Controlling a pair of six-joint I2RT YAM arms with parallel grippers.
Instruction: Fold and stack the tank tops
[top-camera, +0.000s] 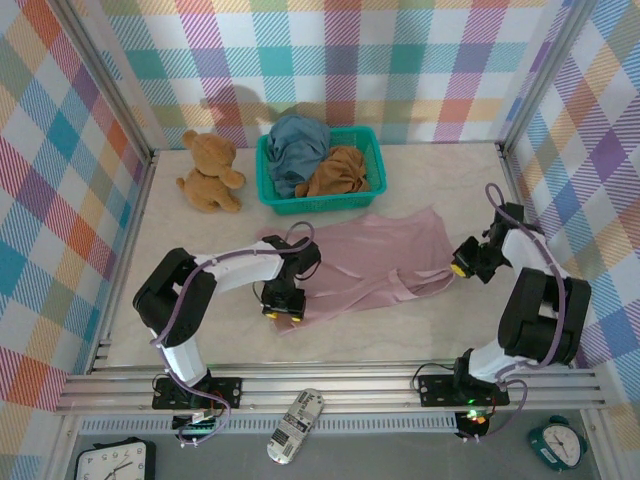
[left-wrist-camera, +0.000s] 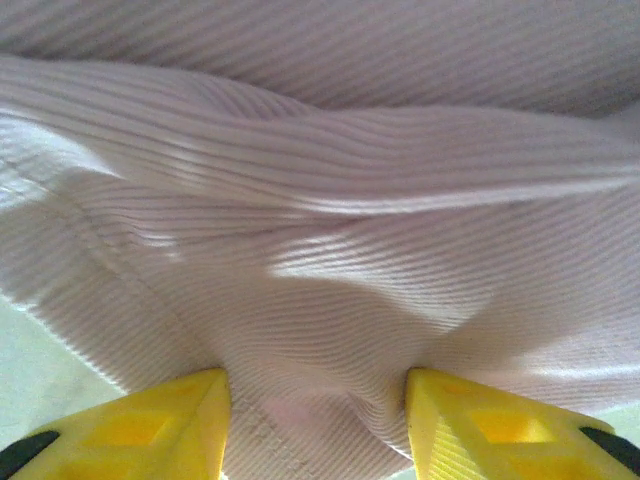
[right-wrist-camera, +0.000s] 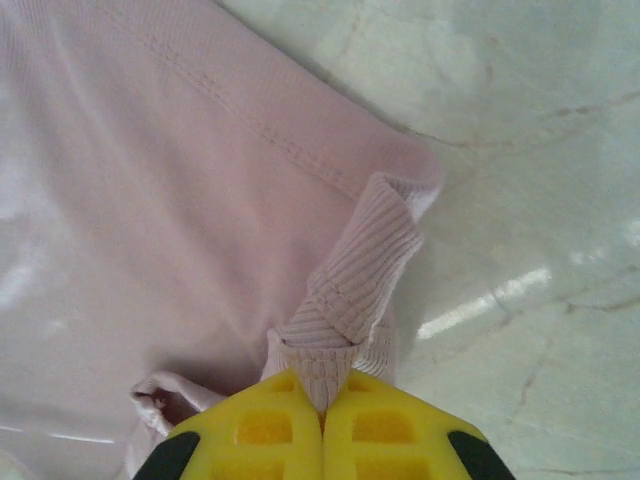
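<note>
Table (top-camera: 400, 335) under pink tank top (top-camera: 385, 255), teddy bear (top-camera: 208, 172), teal basket (top-camera: 320, 206) (both far back)

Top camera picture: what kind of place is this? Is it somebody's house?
Probably a robot practice booth, not a house. A left arm and a right arm are bolted to a metal rail at the table edge, and checked walls box it in.

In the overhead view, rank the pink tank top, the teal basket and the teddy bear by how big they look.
Largest to smallest:
1. pink tank top
2. teal basket
3. teddy bear
</note>
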